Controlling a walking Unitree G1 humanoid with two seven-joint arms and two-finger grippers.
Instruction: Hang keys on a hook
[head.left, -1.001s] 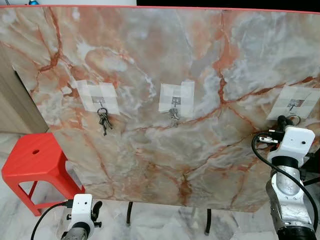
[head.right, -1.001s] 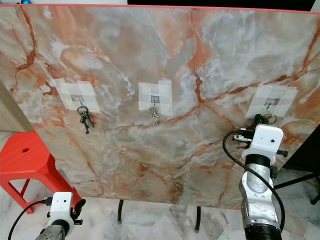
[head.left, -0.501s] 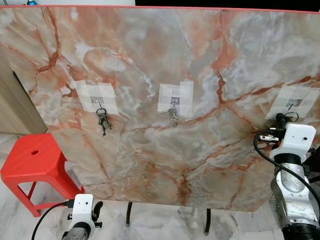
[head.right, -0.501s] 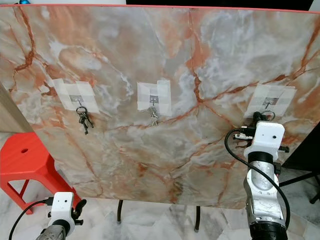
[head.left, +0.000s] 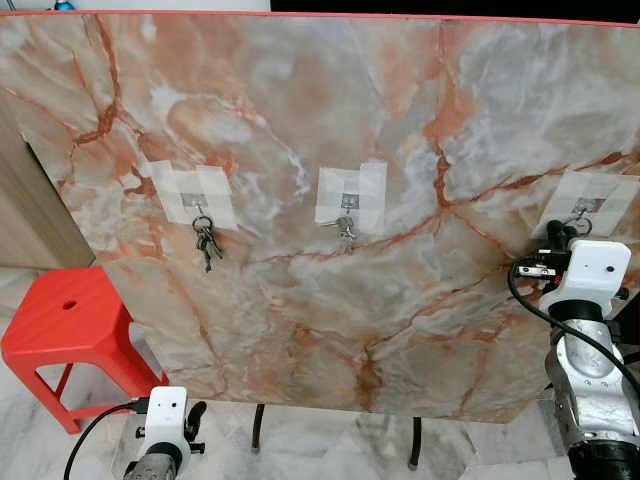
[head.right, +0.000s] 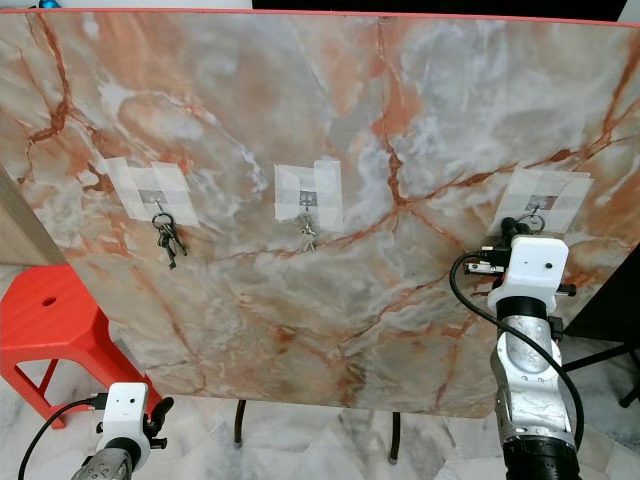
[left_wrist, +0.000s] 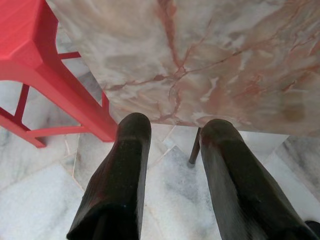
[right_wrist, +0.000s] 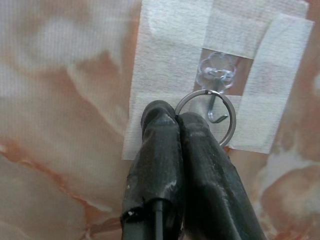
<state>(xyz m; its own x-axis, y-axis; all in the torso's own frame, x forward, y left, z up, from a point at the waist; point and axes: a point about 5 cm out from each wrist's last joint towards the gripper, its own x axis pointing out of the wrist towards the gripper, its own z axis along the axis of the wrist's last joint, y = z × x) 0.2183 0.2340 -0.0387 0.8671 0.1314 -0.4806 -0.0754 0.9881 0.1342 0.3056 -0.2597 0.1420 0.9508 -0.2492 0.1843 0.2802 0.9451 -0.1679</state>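
A marble board (head.left: 330, 110) stands upright with three clear hooks taped to it. One key bunch (head.left: 205, 243) hangs on the left hook and another (head.left: 345, 232) on the middle hook. My right gripper (head.left: 561, 233) is raised to the right hook (right_wrist: 215, 80). Its fingers (right_wrist: 165, 145) are shut on a metal key ring (right_wrist: 206, 118), and the ring loops around the hook's curved tip; the keys below are hidden. My left gripper (left_wrist: 172, 135) hangs low over the floor, open with nothing between its fingers.
A red plastic stool (head.left: 70, 320) stands at the left, partly behind the board. Thin black legs (head.left: 260, 425) hold the board up above a white marble floor (left_wrist: 45, 200). A wooden panel (head.left: 25, 220) edges the far left.
My right gripper has risen slightly and shifted right, bringing the key ring up to the right hook. The left arm has stayed still.
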